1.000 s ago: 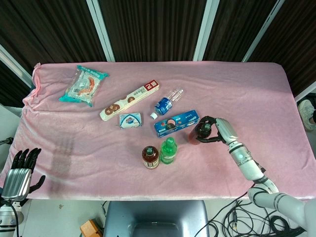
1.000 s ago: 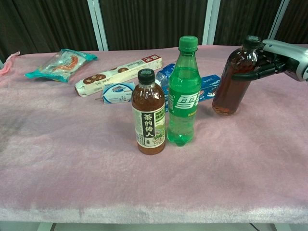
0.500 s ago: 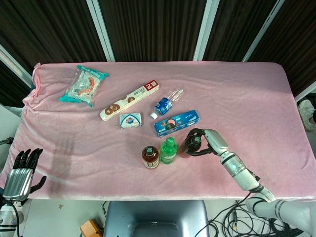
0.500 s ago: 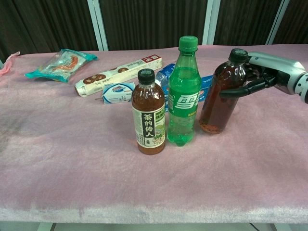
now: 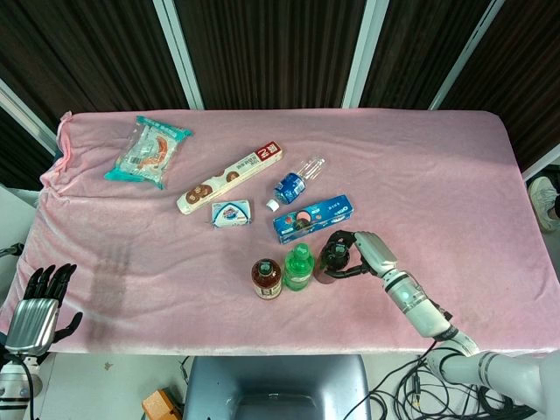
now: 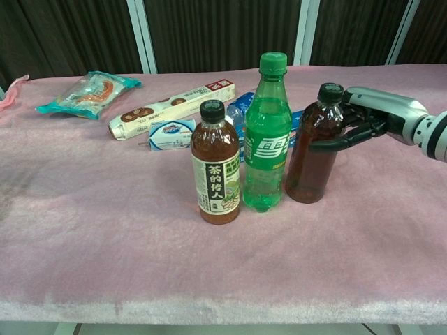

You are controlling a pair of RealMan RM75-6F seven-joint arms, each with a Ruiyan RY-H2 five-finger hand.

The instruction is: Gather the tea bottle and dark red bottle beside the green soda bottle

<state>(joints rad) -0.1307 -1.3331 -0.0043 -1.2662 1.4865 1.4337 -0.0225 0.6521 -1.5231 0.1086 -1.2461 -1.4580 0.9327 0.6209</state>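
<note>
Several dark fingers (image 6: 334,144) of the right hand (image 6: 374,112) wrap the upper body of the dark red bottle (image 6: 311,148), holding it upright on the pink tablecloth (image 6: 105,230). That bottle stands just right of the green soda bottle (image 6: 265,136), nearly touching it. The tea bottle (image 6: 216,166) stands upright just left of the soda bottle, so all three form a close row near the front edge. Beyond them lie a blue box (image 5: 312,217), a small water bottle (image 5: 296,181) on its side, a long biscuit box (image 5: 230,178), a small white packet (image 5: 231,213) and, far left, a teal snack bag (image 5: 147,151). Off the table's near-left corner, the left hand (image 5: 37,308) hangs with fingers apart, holding nothing.
</note>
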